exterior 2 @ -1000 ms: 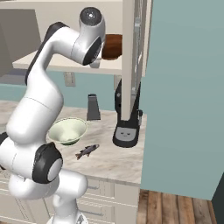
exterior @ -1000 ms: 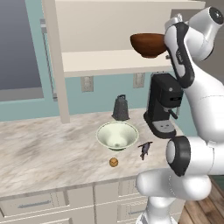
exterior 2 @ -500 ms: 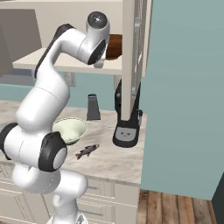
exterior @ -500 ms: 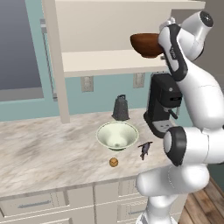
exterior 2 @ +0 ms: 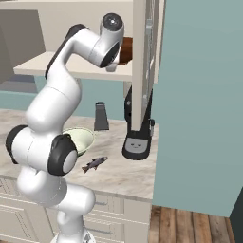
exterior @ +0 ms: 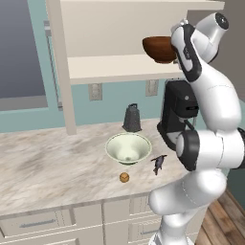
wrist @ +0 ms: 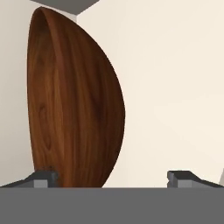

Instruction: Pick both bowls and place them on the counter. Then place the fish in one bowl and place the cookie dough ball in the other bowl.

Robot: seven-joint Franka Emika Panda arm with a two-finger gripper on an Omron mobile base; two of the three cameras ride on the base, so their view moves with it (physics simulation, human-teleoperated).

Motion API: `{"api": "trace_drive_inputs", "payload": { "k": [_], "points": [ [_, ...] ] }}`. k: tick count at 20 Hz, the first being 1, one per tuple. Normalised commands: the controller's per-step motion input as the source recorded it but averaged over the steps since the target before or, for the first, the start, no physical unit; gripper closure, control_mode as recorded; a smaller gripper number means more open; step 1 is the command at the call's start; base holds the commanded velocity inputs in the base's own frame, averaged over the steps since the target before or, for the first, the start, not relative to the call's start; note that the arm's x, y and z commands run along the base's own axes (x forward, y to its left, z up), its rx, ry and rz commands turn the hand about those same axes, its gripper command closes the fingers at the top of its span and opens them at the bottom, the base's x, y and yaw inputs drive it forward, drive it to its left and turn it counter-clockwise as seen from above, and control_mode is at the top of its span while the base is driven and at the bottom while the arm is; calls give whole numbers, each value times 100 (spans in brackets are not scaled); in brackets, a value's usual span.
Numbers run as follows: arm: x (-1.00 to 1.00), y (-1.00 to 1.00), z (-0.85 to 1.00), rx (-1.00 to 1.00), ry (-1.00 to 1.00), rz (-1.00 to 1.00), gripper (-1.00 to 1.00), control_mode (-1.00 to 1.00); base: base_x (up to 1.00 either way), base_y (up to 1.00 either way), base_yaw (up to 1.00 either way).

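The reddish-brown bowl (exterior: pixel 160 48) stands on the cream shelf, partly seen in the right base view (exterior 2: pixel 126 49). My gripper (wrist: pixel 113 179) is open, close at its right side. In the hand view the brown bowl (wrist: pixel 74 109) rises between the fingertips, close by the left fingertip (wrist: pixel 42 178); no grip shows. The cream-white bowl (exterior: pixel 128 148) sits on the marbled counter (exterior: pixel 48 162), and the arm half hides this bowl (exterior 2: pixel 86 138) in the right base view. The fish (exterior: pixel 158 163) (exterior 2: pixel 95 163) lies right of it. The cookie dough ball (exterior: pixel 124 177) rests in front of it.
A black coffee machine (exterior: pixel 175 115) (exterior 2: pixel 137 138) stands on the counter's right end under the shelf (exterior: pixel 119 69). A grey grater (exterior: pixel 132 118) (exterior 2: pixel 100 116) stands behind the cream bowl. A shelf post (exterior 2: pixel 138 61) and a teal wall (exterior 2: pixel 199 95) lie right of the arm.
My hand has moved left along the shelf, closer to the reddish-brown bowl. The jaws have stayed open, and the things on the counter have not moved.
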Motion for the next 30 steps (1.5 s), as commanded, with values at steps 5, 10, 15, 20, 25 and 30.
{"api": "trace_drive_inputs", "payload": {
  "k": [5, 10, 15, 20, 25, 30],
  "points": [
    [25, -7, 0, -3, 0, 0, -100, -100, 0, 0, 0],
    [20, -1, 0, -3, 0, 0, -100, -100, 0, 0, 0],
    [2, 0, -10, -1, 0, 0, -100, -100, 0, 0, 0],
    [-2, 0, -14, 0, 0, 0, 100, -100, 0, 0, 0],
    [-14, 5, -4, 0, 0, 1, 100, -100, 0, 0, 0],
    [-25, 10, 5, 0, 0, 0, 100, -100, 0, 0, 0]
  ]
}}
